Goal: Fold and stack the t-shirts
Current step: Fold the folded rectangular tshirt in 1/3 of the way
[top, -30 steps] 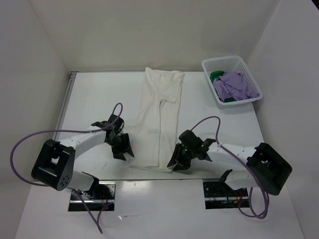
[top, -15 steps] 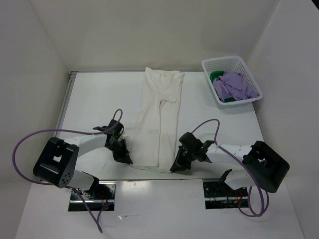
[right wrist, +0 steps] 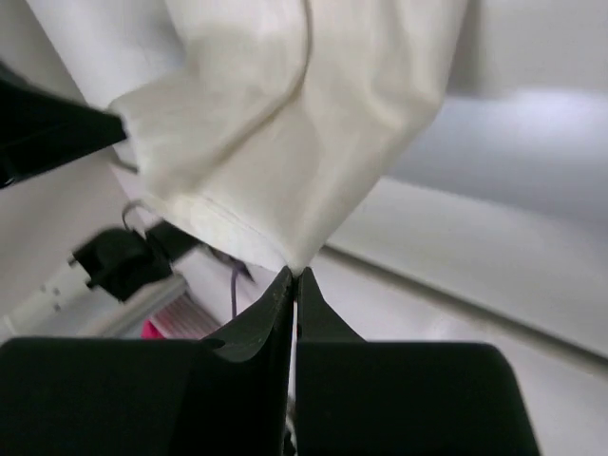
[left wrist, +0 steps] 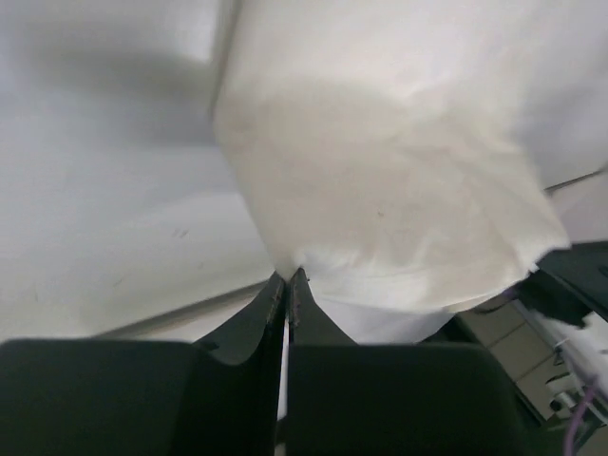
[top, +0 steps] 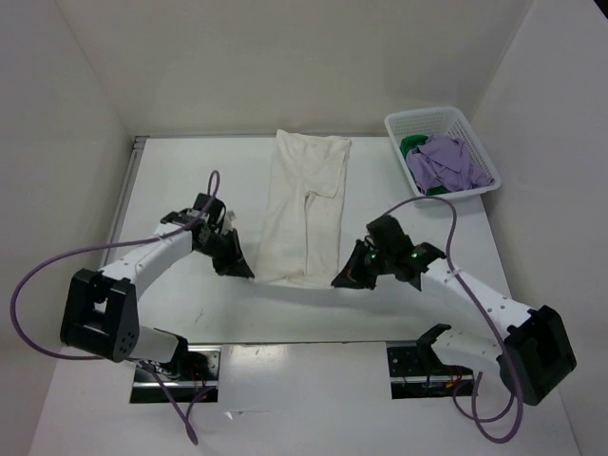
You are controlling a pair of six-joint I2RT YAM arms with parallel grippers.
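Compared to a second ago, the left end effector and right end effector now pinch shut on the near corners of the soft cream t-shirt, hem lifted mid-worktop.

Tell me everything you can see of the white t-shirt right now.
The white t-shirt is plain cream cloth, soft and slightly creased, folded lengthwise into a long narrow strip on the table. Its far end lies flat near the back wall. Its near end looks raised off the table, each corner pinched: the left gripper shut on the left corner, the right gripper shut on the right. Nothing else touches it; the basket stands apart at the far right.
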